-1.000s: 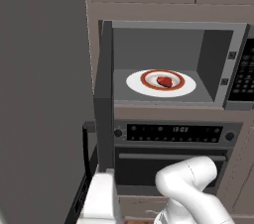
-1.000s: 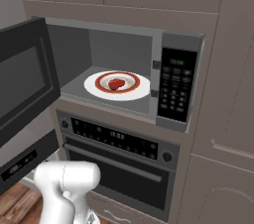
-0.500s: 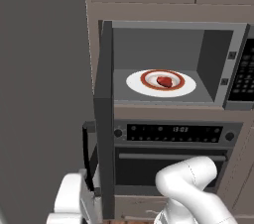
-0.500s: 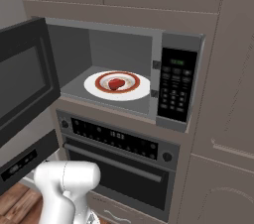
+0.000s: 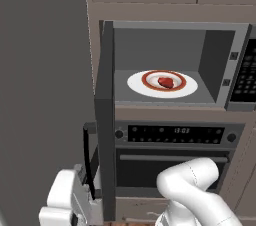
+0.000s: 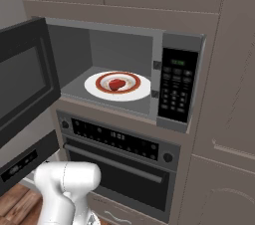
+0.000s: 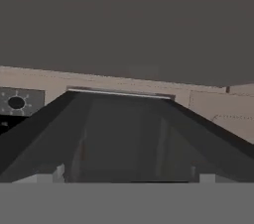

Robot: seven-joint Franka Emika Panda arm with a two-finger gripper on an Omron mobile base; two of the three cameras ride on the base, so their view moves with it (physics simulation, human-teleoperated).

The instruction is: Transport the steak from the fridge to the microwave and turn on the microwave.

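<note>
steak (image 5: 166,82): lies at the centre of the red-rimmed plate (image 5: 138,83), mid-floor of the microwave (image 6: 180,45) cavity.
microwave door (image 5: 105,120): swung wide open on its left edge.
my fingers (image 5: 88,197): spread wide, holding nothing, low beside the door's lower outer edge.
oven (image 6: 119,162): directly below the microwave, shut.

Dark-red steak (image 5: 166,82) on white, red-rimmed plate (image 5: 136,84)
</note>
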